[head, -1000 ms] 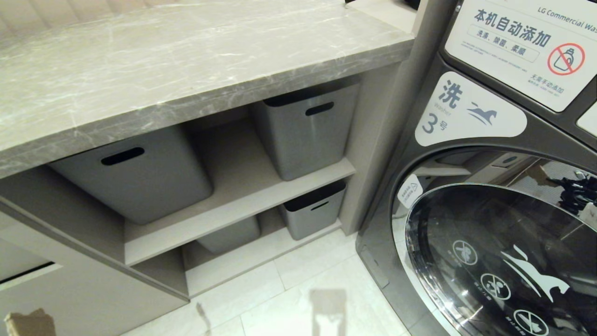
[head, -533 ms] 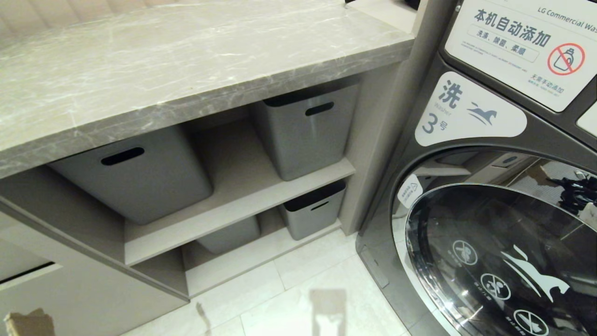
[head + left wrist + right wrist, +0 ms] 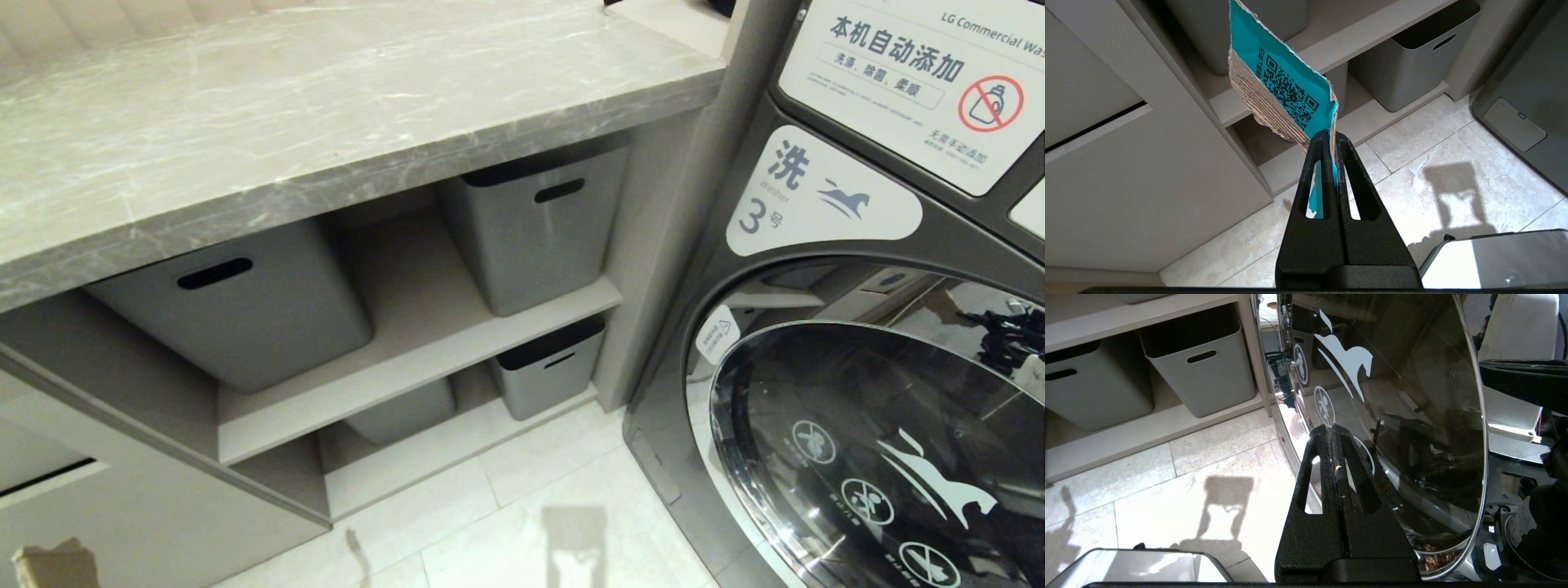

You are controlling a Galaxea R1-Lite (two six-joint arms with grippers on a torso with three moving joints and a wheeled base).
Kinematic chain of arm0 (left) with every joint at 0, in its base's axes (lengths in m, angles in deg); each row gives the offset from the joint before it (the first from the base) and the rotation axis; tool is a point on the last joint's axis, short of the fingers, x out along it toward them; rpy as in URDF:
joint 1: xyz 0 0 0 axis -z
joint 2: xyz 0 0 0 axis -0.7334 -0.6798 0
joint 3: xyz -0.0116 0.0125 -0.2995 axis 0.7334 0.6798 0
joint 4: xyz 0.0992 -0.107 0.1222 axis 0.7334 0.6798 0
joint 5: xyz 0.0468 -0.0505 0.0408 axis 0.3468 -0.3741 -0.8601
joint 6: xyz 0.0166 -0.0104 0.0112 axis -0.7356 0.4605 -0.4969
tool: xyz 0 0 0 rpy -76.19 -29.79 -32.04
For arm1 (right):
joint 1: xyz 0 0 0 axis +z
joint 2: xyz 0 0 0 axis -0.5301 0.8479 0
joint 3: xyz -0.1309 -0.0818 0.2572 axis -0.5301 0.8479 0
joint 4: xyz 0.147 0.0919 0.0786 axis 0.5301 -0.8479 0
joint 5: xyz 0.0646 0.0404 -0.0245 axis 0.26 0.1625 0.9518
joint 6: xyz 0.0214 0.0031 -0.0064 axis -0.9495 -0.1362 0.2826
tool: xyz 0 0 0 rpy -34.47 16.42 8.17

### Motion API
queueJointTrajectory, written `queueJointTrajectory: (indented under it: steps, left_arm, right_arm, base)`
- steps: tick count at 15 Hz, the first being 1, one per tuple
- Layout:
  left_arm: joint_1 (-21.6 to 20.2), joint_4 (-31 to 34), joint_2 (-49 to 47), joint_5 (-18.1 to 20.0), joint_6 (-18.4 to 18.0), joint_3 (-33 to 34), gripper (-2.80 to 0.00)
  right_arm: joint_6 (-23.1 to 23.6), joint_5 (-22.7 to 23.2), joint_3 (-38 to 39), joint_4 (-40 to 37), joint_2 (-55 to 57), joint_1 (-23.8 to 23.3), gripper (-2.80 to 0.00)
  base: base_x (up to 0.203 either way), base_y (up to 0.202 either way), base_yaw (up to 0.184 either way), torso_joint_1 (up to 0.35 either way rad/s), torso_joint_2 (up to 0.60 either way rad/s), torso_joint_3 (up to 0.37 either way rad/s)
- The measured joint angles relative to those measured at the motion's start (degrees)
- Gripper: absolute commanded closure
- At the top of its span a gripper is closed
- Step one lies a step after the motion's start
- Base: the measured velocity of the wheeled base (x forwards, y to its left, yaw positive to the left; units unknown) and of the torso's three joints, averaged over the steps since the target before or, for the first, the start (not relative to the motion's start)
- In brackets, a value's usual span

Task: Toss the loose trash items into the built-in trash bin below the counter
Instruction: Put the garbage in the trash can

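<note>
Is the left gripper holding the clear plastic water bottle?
No: the left gripper is shut on a torn teal paper scrap printed with a QR code.

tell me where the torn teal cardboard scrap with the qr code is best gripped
By its narrow lower edge, pinched across its thin faces, as the left gripper has it: the teal cardboard scrap is flat and stiff, so it stands upright above the shut fingers.

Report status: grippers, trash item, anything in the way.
Left gripper jaws shut on teal scrap. Right gripper shut, empty. Nothing blocking.
</note>
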Motion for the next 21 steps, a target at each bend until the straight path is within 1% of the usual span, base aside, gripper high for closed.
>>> queueJointTrajectory:
  steps: [6, 21]
  left_arm:
    - [0.00, -0.06, 0.00, 0.02, -0.28, 0.00, 0.00]
    - [0.00, -0.01, 0.00, 0.01, -0.27, 0.00, 0.00]
  right_arm:
    - [0.02, 0.00, 0.00, 0.00, 0.00, 0.00, 0.00]
    - [0.02, -0.02, 0.00, 0.00, 0.00, 0.00, 0.00]
  base:
    - [0.000, 0.000, 0.000, 0.001, 0.00, 0.037]
    - [0.000, 0.000, 0.000, 0.001, 0.00, 0.197]
